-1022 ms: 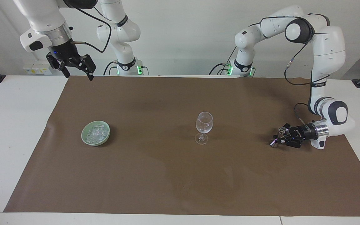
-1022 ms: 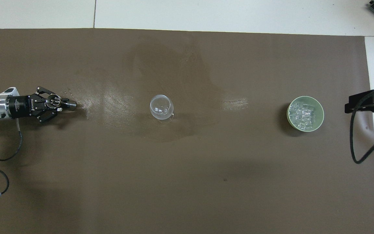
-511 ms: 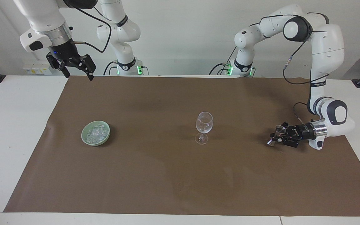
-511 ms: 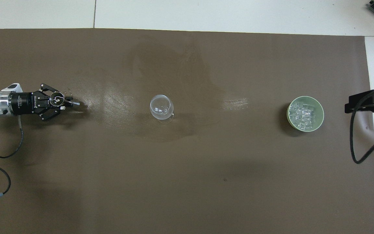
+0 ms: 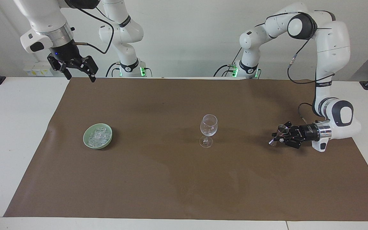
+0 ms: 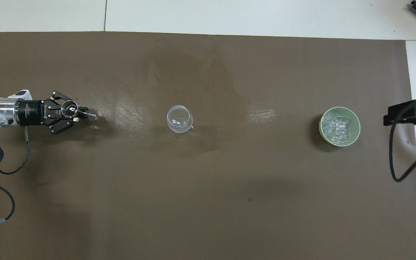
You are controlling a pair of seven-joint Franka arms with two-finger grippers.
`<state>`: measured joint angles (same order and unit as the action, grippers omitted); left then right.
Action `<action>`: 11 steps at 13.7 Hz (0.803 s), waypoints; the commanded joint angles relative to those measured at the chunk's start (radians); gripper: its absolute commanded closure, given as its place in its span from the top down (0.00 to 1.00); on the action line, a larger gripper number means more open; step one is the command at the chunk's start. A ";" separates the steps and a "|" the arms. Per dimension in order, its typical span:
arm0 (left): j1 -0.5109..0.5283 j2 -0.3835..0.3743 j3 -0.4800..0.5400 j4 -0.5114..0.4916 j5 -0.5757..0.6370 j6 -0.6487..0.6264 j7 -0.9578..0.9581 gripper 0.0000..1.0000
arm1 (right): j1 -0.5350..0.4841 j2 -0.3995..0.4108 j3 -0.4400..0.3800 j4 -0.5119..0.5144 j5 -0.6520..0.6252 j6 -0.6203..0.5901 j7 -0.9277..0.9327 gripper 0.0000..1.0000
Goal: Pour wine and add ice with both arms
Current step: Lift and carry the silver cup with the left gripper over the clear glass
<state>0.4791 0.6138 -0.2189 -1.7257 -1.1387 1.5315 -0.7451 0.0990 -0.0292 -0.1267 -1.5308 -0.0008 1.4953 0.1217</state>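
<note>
The left hand (image 5: 279, 136), low over the bench's brown mat (image 5: 171, 185), is clamped on a small metal jigger (image 5: 281, 130). The wine glass (image 5: 208, 128) stands well apart toward mid-bench, with open mat between. The right hand (image 5: 77, 68) waits raised, fingers spread and empty; the ice (image 5: 98, 135) in its green bowl (image 5: 87, 144) lies below it.

A robotics lab: two white arms (image 5: 331, 38) bolted at a white table (image 5: 14, 127) (brown paper mat (image 5: 184, 179) spread over it), cables trailing, bare wall
</note>
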 commanded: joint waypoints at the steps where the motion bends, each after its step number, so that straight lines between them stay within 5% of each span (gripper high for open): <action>1: -0.043 -0.112 0.013 -0.078 -0.041 -0.001 -0.057 0.00 | -0.002 -0.015 -0.002 -0.011 0.027 -0.007 -0.016 1.00; 11: -0.169 -0.227 0.013 -0.127 -0.176 0.016 -0.111 0.00 | -0.002 -0.015 -0.002 -0.011 0.027 -0.007 -0.016 1.00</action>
<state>0.3457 0.4423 -0.2216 -1.8082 -1.2685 1.5327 -0.8545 0.0990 -0.0292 -0.1267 -1.5308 -0.0008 1.4953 0.1217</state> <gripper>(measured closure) 0.784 0.000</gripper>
